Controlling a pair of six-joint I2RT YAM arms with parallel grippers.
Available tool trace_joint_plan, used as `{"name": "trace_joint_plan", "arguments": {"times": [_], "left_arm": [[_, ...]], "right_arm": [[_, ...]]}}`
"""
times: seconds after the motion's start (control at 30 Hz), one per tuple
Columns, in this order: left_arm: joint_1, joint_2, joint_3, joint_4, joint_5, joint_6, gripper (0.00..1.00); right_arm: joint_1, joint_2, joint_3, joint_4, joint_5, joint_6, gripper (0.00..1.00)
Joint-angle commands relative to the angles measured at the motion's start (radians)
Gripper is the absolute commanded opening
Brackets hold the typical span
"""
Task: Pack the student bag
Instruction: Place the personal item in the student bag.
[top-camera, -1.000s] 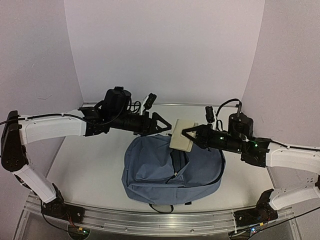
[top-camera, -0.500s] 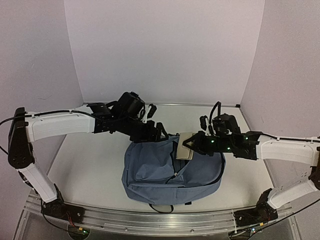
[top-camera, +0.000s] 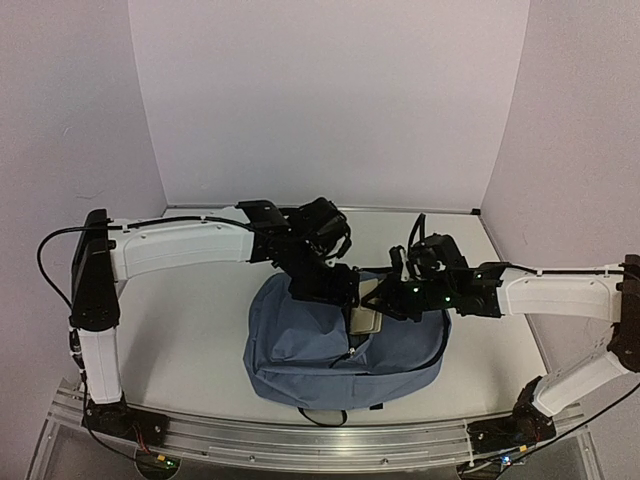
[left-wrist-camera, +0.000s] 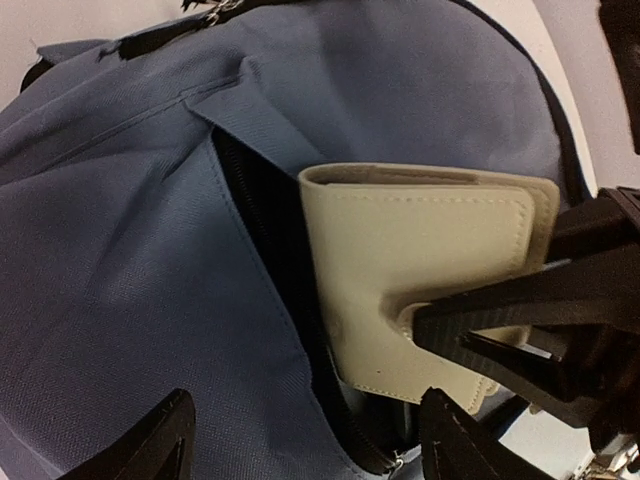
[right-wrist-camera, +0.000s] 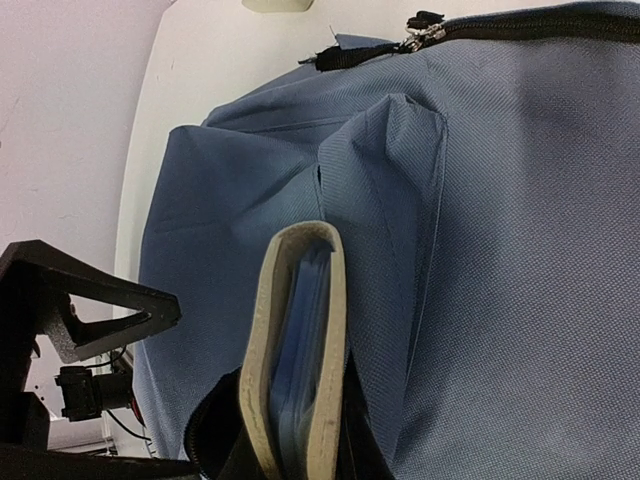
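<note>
Left wrist view — right gripper (left-wrist-camera: 432, 330) pinches the cream wallet (left-wrist-camera: 420, 250) partly inside the student bag (left-wrist-camera: 120, 260), mid-desk (top-camera: 170, 330); left gripper (left-wrist-camera: 310, 445) gapes wide, holding nothing — unsupported fabric could snag the wallet's corner.

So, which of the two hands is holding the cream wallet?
The right hand, shut on the cream wallet at the open pocket of the student bag; the left hand is open and empty.

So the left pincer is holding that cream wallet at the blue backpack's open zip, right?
Not quite: the right pincer holds the cream wallet at the blue backpack's open zip. The right wrist view shows the wallet between its own fingers; the left pincer is open, gripping nothing.
</note>
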Motion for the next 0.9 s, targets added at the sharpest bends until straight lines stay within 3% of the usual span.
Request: {"name": "trace_joint_plan", "arguments": {"times": [0.0,0.1,0.2,0.43,0.63,0.73,0.87], "left_arm": [[-0.002,0.050,0.094,-0.148,-0.053,-0.002,0.65],[-0.005,0.057,0.099,-0.150,-0.049,-0.004,0.55],[-0.006,0.056,0.090,-0.119,-0.025,-0.001,0.53],[-0.006,0.084,0.118,-0.107,0.002,0.010,0.56],[-0.014,0.098,0.130,-0.102,0.037,0.020,0.65],[-0.019,0.105,0.138,-0.125,0.033,0.022,0.54],[-0.027,0.103,0.130,-0.118,0.058,0.024,0.28]], "right_arm": [[0.001,0.002,0.044,-0.022,0.023,0.006,0.00],[0.002,0.006,0.045,-0.026,0.034,0.006,0.00],[0.001,0.009,0.043,-0.027,0.038,0.004,0.00],[0.001,0.008,0.041,-0.031,0.039,0.000,0.00],[0.001,0.016,0.034,-0.032,0.044,0.001,0.00],[0.001,0.020,0.032,-0.032,0.046,0.001,0.00],[0.002,0.023,0.034,-0.032,0.045,0.000,0.00]]}}
